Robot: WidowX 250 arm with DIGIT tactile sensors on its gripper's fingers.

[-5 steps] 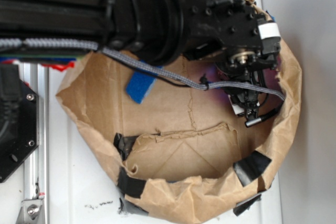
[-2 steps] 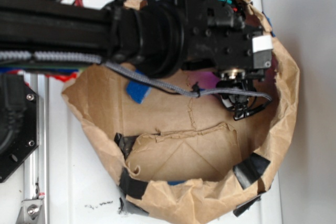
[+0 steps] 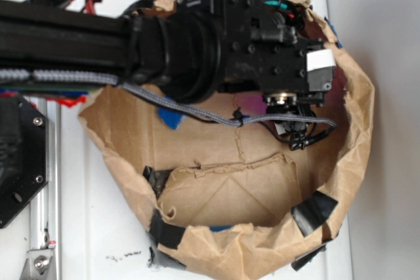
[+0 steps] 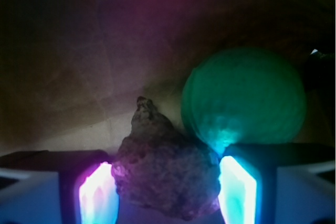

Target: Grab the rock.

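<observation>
In the wrist view the rock (image 4: 168,177), lumpy and brown with a rough surface, sits between my gripper's (image 4: 165,192) two glowing pads. The purple-lit left pad (image 4: 97,192) and the cyan-lit right pad (image 4: 236,190) both press against its sides, so the gripper is shut on it. In the exterior view the gripper (image 3: 298,137) points down inside the brown paper bag (image 3: 357,129) near its right wall. The arm hides the rock there.
A round green ball (image 4: 244,98) rests just behind and right of the rock, touching it. A piece of blue tape (image 3: 169,118) peeks out under the arm on the bag's left side. Black tape patches (image 3: 314,209) hold the bag's torn front rim.
The arm has shifted toward the front of the bag and slightly left. The fingers have drawn closer together than a second ago.
</observation>
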